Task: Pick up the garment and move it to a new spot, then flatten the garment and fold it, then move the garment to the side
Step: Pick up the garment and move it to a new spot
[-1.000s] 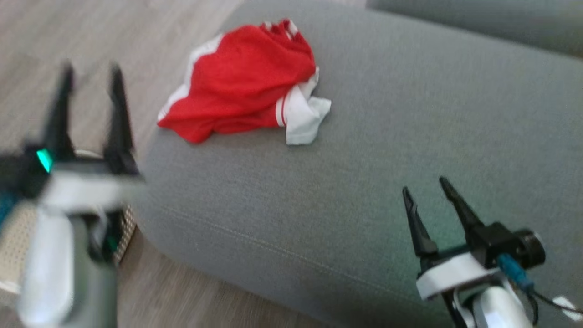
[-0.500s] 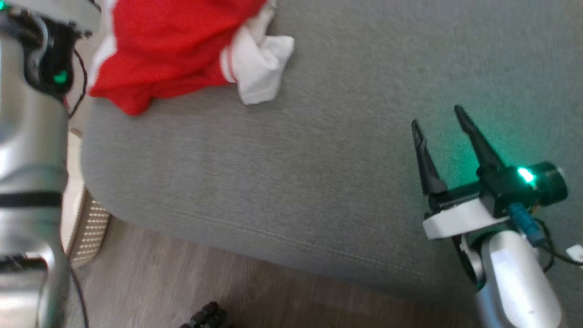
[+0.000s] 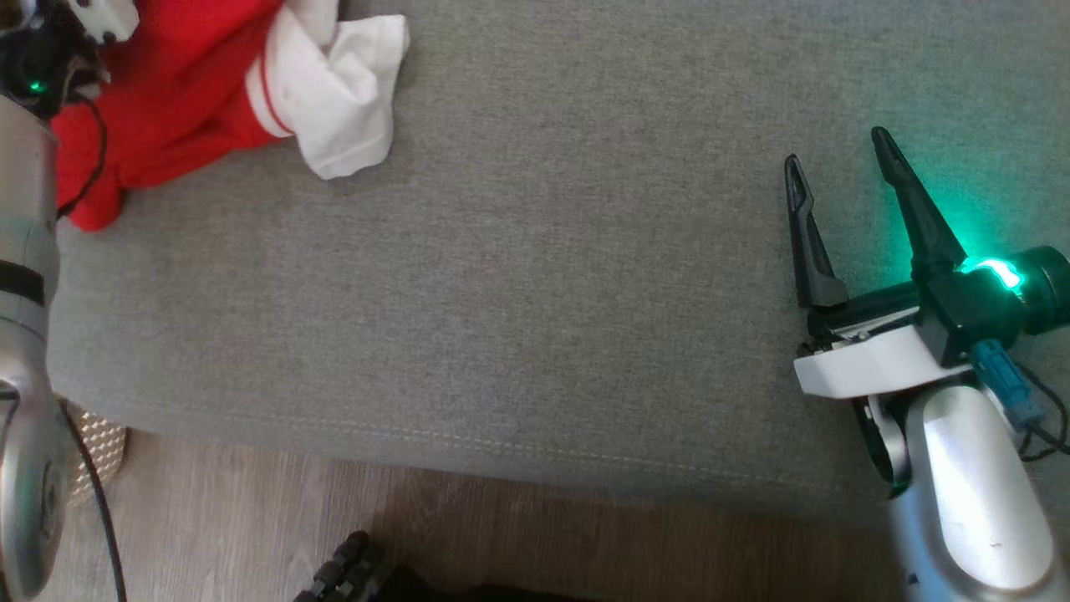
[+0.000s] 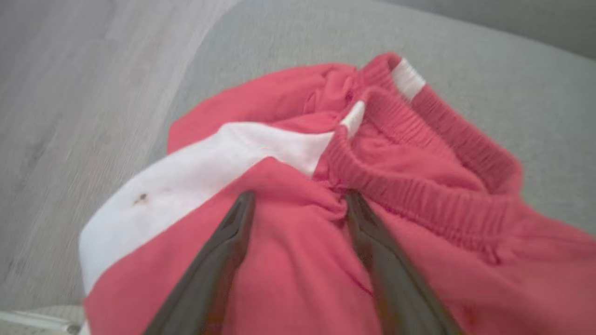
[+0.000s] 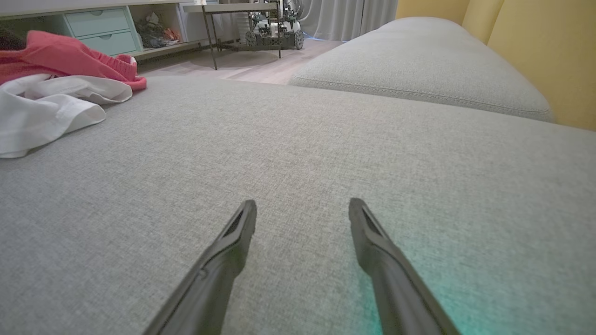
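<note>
Crumpled red-and-white garment (image 3: 209, 92) lies bunched near the grey cushion's (image 3: 535, 293) corner.

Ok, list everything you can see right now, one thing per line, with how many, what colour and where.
garment: one, red with white panels, crumpled at the left end of the seat cushion
seat cushion: one, grey, under the garment and both hands
second cushion: one, grey, beyond the seat cushion, by the wall
wall: one, yellow, behind the cushions
floor: one, pale wood, in front of the seat cushion
drawer unit: one, pale teal, across the room beyond the garment
left hand: one, dark fingers, open over the garment's red cloth
right hand: one, dark fingers, open over bare cushion at the right
</note>
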You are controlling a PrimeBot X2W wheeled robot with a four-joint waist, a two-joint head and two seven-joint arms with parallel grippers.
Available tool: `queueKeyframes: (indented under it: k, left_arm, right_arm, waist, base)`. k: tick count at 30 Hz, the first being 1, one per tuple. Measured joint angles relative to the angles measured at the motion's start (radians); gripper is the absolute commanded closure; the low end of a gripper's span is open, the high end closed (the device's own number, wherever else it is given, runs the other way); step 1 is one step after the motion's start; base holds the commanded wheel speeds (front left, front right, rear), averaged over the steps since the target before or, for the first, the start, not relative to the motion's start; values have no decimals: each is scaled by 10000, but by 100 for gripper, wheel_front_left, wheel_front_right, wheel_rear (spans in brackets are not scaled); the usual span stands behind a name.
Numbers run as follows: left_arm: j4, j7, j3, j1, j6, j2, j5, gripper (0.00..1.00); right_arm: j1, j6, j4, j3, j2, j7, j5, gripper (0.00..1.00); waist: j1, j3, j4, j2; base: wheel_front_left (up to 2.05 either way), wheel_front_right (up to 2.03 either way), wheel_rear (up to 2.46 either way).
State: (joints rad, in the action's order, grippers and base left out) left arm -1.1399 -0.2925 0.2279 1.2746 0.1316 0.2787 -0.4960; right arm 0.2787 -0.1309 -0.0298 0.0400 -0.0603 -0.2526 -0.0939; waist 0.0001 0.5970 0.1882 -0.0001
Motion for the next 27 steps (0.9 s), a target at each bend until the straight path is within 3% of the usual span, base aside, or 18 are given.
queueKeyframes:
  k: [10, 11, 12, 13, 27]
  left_arm:
    - [-324, -679, 497, 8, -2, 10, -746, 0]
    - [-290, -679, 527, 7, -6, 10, -865, 35]
    - [-245, -669, 562, -4, -6, 10, -974, 77]
    - [-198, -566, 585, -23, -6, 12, -1049, 100]
    - [1624, 2930, 2196, -431, -2, 384, -1273, 100]
  right_arm:
    - [53, 0, 249, -36, 2, -44, 0, 0]
    - [60, 0, 255, -44, 2, -44, -2, 0]
    - [71, 0, 257, -50, 0, -44, -2, 0]
    - [83, 0, 255, -48, 0, -44, -2, 0]
    - [155, 0, -253, 27, -4, -42, 385, 0]
  waist:
    - [-2, 347, -84, 1]
    - [-2, 363, -72, 1]
    - [-2, 372, -58, 1]
    - [-2, 372, -46, 1]
    - [-1, -856, 38, 1]
  base:
    - [0, 0, 0]
    - [0, 0, 0]
    - [0, 0, 0]
    - [0, 0, 0]
    - [0, 0, 0]
